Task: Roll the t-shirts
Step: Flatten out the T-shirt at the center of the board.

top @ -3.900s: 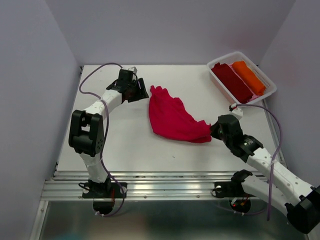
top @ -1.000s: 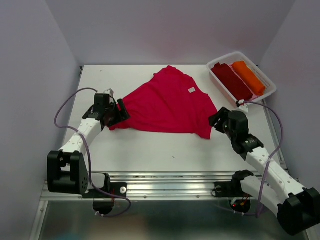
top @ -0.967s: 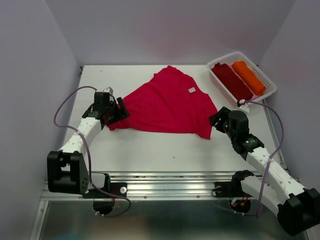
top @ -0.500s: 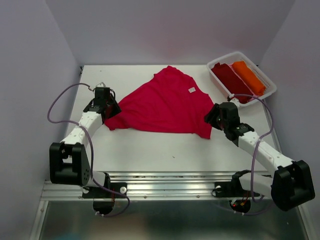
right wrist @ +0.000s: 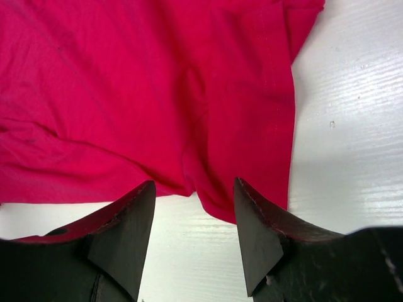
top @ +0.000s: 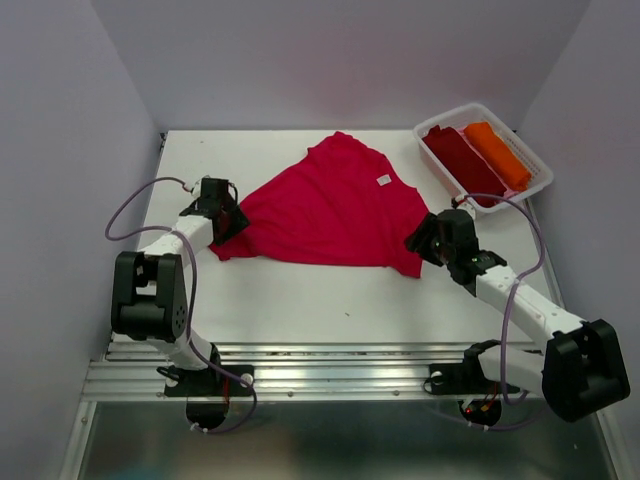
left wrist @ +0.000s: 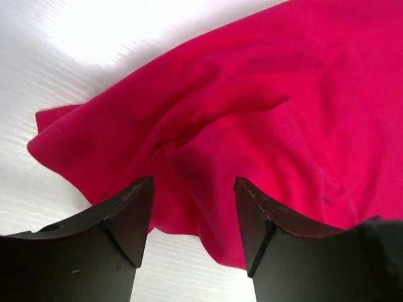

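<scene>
A crimson-red t-shirt lies spread flat on the white table, a small white label near its collar. My left gripper sits at the shirt's left corner, open, with rumpled red cloth just beyond its fingertips and nothing pinched. At the shirt's right lower corner my right gripper is open too, the red hem lying between and ahead of its fingers. A dark maroon t-shirt and an orange t-shirt lie rolled in the basket.
The white plastic basket stands at the back right corner of the table. Loose cables loop off both arms. The table's metal rail runs along the near edge.
Both grippers have shifted slightly toward the shirt's corners over the last second; the left one moved down at the left corner. The shirt itself has not moved.
</scene>
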{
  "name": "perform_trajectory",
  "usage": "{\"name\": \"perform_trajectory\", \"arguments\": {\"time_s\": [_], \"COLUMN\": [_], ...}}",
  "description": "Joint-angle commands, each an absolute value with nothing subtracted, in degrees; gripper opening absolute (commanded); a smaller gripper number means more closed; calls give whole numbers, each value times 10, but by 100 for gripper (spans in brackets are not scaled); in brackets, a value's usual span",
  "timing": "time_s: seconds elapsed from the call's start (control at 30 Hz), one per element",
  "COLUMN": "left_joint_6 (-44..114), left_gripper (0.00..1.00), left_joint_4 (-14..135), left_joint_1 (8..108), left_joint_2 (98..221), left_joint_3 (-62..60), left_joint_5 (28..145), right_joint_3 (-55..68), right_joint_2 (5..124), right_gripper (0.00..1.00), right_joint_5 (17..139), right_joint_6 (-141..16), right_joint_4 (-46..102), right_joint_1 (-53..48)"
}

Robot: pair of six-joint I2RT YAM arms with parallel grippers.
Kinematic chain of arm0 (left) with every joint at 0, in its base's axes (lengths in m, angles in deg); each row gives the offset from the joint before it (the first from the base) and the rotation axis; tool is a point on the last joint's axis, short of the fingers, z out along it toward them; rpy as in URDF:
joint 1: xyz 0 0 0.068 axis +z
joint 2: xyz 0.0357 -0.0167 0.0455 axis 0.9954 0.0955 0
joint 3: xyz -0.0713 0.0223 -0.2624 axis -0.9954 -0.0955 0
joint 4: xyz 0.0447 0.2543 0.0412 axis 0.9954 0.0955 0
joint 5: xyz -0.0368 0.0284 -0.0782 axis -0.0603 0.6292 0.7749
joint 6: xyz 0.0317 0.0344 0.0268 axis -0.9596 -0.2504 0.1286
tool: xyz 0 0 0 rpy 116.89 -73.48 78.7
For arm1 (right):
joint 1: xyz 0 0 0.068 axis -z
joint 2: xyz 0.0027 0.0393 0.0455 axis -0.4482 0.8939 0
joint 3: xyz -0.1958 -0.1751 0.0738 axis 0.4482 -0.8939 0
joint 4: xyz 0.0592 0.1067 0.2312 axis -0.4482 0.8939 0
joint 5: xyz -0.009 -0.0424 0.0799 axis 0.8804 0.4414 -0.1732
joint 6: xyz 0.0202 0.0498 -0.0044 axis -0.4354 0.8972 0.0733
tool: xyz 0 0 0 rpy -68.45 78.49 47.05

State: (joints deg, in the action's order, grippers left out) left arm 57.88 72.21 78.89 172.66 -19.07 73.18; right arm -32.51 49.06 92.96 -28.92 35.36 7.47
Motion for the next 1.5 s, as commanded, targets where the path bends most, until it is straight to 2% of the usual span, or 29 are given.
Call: {"name": "perform_trajectory", "arguments": {"time_s": [0.0,0.1,0.13,0.17,0.43,0.47,0.5,0.53,0.6,0.63,0.7,0.87,0.97,1.03,1.1,1.13,1.17,1.27,1.47], "left_joint_6": [592,595,597,597,614,622,635,650,697,710,734,733,707,694,667,655,648,640,619], "left_gripper": [61,36,13,2,0,1,8,29,52,59,60,51,43,43,50,72,74,78,71], "left_joint_4": [718,723,726,727,827,840,871,883,900,910,935,964,928,898,869,861,859,842,766], "left_joint_1": [788,787,785,782,728,706,694,681,639,627,615,616,620,628,633,633,638,642,653], "left_joint_2": [1742,1742,1728,1718,1583,1559,1548,1538,1514,1506,1483,1414,1421,1456,1491,1531,1554,1615,1660], "left_joint_3": [-183,-183,-184,-186,-230,-241,-263,-273,-307,-314,-309,-245,-224,-217,-214,-211,-207,-201,-210], "left_joint_5": [724,723,719,717,698,703,714,724,746,762,739,587,544,536,557,571,580,596,623], "right_joint_3": [-343,-348,-348,-348,-372,-379,-383,-385,-390,-391,-388,-376,-365,-360,-359,-358,-359,-363,-369], "right_joint_2": [470,456,456,456,418,407,404,401,405,410,424,450,470,480,486,490,498,514,529], "right_gripper": [58,58,58,58,58,58,58,58,58,59,59,59,59,59,59,60,61,62,65], "right_joint_5": [934,941,941,941,953,959,962,965,971,972,969,965,965,965,958,953,942,922,890], "right_joint_6": [-281,-281,-283,-284,-264,-263,-263,-265,-266,-267,-270,-278,-288,-290,-288,-288,-286,-274,-252], "right_joint_4": [321,318,318,318,317,317,317,317,317,317,317,316,315,315,315,315,315,316,314], "right_joint_1": [76,76,76,76,76,76,76,76,76,76,76,76,76,76,76,76,76,76,89]}}
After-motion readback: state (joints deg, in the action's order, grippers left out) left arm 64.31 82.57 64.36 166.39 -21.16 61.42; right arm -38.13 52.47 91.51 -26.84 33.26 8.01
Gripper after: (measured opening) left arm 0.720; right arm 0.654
